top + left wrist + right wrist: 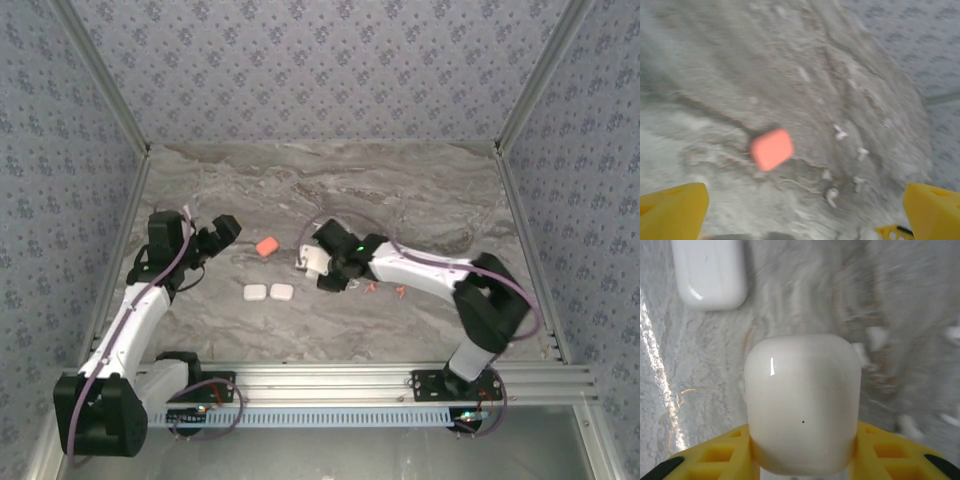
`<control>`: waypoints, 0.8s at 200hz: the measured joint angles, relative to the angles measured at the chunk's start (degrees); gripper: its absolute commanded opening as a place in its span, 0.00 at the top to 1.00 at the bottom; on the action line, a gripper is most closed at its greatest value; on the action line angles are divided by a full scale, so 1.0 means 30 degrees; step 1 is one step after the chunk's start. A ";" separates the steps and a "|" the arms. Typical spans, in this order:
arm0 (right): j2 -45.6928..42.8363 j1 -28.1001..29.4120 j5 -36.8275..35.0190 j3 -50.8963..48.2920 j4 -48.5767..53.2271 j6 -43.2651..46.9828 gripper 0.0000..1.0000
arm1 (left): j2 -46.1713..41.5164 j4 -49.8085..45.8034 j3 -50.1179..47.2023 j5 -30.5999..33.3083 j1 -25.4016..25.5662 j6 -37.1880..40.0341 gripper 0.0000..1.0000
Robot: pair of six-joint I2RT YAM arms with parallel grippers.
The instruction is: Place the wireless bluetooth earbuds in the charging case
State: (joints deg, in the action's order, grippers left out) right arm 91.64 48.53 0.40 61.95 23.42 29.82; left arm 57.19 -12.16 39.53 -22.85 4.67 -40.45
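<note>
Grip matters first: your right gripper point(802, 440) has its yellow jaws pinching a glossy, rounded white charging case point(803, 390) just right of the orange case point(266, 246). Squeeze squarely, since that slick shell could squirt out. Your left gripper point(228, 230), left of the orange case, stands spread wide. Tiny stemmed earbuds point(840, 132) lie scattered near the orange case on the veined table point(400, 190).

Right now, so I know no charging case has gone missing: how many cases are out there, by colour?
White cases: 3, a pair lying side by side and one gripped by the right gripper
Orange case: 1
Total: 4
</note>
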 measured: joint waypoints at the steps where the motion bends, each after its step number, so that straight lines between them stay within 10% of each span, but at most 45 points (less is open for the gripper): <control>1: -0.0109 -0.0022 0.0000 -0.0022 -0.0036 0.0000 0.58 | 0.0007 0.0022 0.0036 -0.0058 0.0029 0.0007 0.02; 66: -0.6921 -0.1530 0.0007 -0.1756 -0.2951 0.0364 0.59 | 0.1945 0.1617 0.3461 -0.5377 0.4510 0.1020 0.08; 160: -0.7701 -0.1450 0.0007 -0.1749 -0.3286 0.0882 0.58 | 0.5136 0.1399 0.6419 -0.7482 0.8976 0.3526 0.25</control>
State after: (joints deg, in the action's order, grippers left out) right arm 68.53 44.18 0.43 56.71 13.56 32.47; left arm 72.60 -7.97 58.78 -45.30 31.59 -29.87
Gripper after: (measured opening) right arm 0.419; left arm 0.775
